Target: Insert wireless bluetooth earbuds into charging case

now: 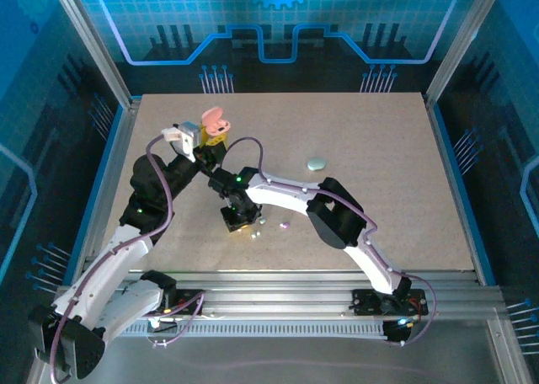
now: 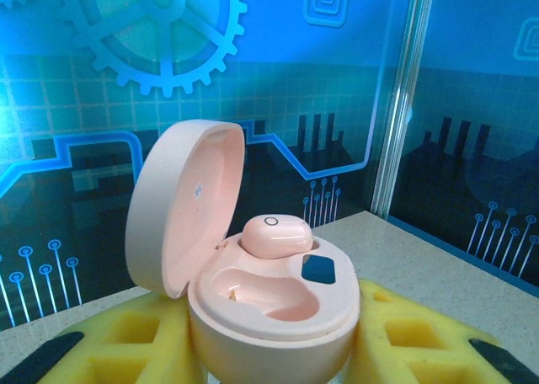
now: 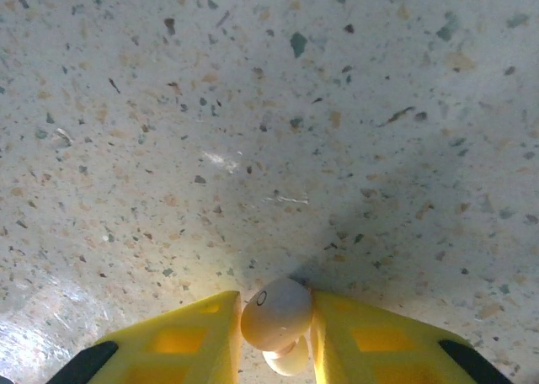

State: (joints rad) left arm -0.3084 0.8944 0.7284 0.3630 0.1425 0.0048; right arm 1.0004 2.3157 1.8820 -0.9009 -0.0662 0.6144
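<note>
The left wrist camera shows us what the overhead view cannot: the pink charging case (image 2: 278, 325), lid up, holds one pink earbud (image 2: 276, 234) beside an unfilled socket. Our left gripper (image 2: 269, 363) clamps its base. Nearer the arm bases than that case, the right gripper (image 3: 276, 338) pinches a pale earbud (image 3: 274, 310) over the speckled table (image 3: 253, 106). Blue circuit-patterned walls (image 2: 455, 81) stand behind the case.

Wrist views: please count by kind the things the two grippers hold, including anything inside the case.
Open pale pink oval plastic charging case, in the left gripper: 1
Small pale pebble-like earbuds, one seated in the case, one in the right gripper: 2
Total: 3
</note>
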